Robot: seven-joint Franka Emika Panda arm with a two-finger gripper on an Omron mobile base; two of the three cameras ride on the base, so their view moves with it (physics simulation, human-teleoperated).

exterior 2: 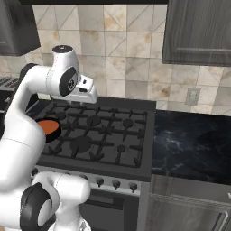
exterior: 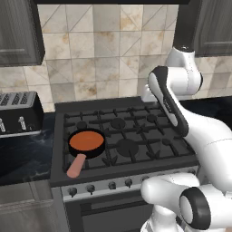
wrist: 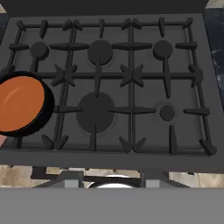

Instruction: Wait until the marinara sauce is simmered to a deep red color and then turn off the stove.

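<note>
The stove (exterior: 124, 136) is seen as a wide dark range, and its front-left burner, at about eight o'clock on the cooktop, carries the black skillet (exterior: 87, 144) filled with marinara sauce (exterior: 86, 141) that is judged more orange than deep red. The step is best done by waiting, with the gripper (exterior 2: 85, 100) kept above the grates, clear of the pan, until the colour darkens. Whether the claw is open or closed cannot be told; the knobs (exterior: 109, 185) lie along the six o'clock edge.
</note>
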